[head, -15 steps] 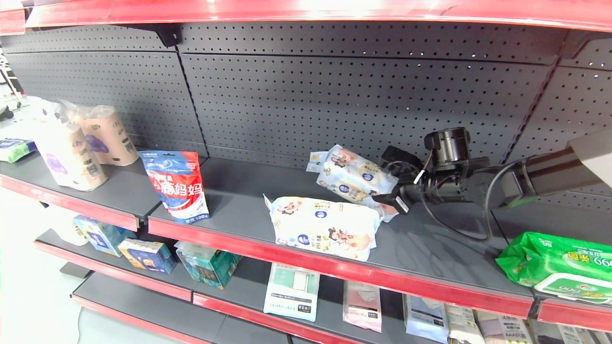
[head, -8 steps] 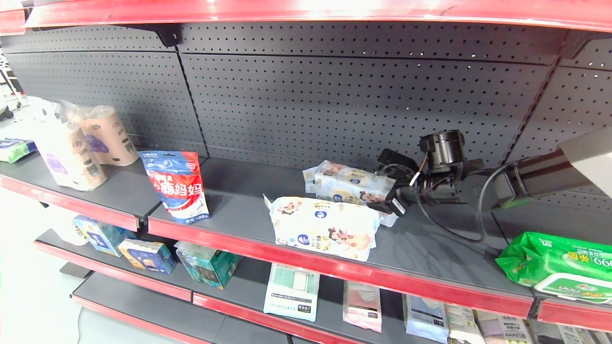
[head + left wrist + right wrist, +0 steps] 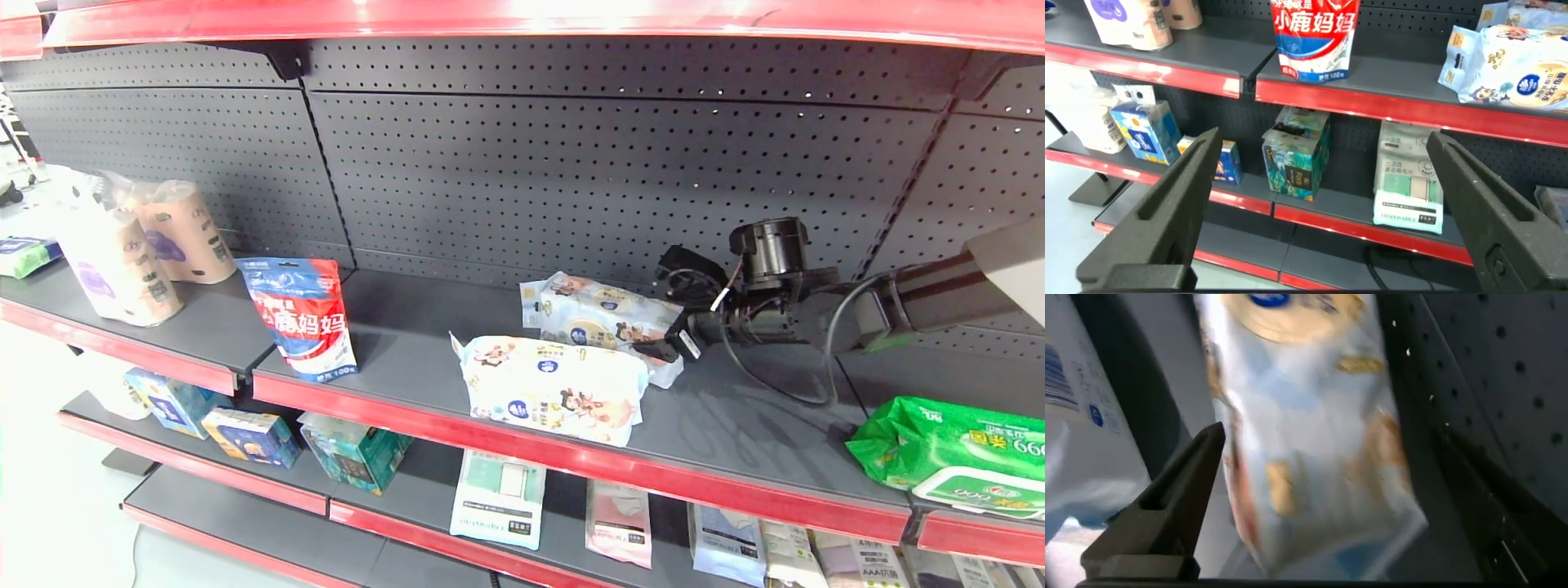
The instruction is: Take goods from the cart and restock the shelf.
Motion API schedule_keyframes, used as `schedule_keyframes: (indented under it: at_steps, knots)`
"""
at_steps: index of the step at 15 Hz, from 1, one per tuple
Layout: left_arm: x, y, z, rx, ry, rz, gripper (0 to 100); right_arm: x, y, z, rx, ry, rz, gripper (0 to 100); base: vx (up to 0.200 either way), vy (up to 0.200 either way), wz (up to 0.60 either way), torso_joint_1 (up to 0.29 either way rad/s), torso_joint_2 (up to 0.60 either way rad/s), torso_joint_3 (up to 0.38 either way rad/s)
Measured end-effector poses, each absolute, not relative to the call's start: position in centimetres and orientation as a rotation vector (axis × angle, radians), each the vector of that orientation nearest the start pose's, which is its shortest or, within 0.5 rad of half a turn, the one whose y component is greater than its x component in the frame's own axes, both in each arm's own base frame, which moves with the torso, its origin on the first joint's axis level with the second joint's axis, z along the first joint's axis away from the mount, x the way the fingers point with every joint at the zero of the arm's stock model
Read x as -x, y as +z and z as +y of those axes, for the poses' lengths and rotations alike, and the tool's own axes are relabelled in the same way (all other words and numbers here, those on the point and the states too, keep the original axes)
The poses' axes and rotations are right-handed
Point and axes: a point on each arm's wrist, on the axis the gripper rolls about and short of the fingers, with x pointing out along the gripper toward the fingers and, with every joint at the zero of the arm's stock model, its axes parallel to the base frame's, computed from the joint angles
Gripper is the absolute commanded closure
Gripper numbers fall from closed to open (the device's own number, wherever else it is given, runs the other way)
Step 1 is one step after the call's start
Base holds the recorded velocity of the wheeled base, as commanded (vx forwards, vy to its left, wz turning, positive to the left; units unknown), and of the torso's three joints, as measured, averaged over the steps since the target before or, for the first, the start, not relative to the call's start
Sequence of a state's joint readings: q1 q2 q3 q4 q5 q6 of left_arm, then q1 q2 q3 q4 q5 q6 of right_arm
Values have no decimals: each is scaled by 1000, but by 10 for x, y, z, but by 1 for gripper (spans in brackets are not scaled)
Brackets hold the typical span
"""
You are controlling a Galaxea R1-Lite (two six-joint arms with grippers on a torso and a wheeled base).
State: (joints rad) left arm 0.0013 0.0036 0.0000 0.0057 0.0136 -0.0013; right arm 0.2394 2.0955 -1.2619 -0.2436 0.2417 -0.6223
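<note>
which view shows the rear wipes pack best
Head view: the rear wipes pack lies nearly whole on the shelf, behind the front pack. The right wrist view has it close and cropped; the left wrist view catches at most a corner.

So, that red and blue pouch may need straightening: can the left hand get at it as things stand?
Probably yes. The left hand is open, and the red and blue pouch stands near the front edge of its shelf with nothing before it; the hand looks lower, so it must rise.
</note>
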Motion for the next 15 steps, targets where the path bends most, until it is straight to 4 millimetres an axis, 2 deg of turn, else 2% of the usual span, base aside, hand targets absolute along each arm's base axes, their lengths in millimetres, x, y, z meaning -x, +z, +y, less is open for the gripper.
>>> schedule_keyframes:
  at_steps: [5, 15]
  knots:
    - [23, 75, 0, 1, 15, 10, 0, -395, 128, 79, 557, 617, 434, 0, 0, 0, 0, 0, 0, 0]
    - [23, 75, 0, 1, 15, 9, 0, -388, 128, 75, 552, 608, 448, 0, 0, 0, 0, 0, 0, 0]
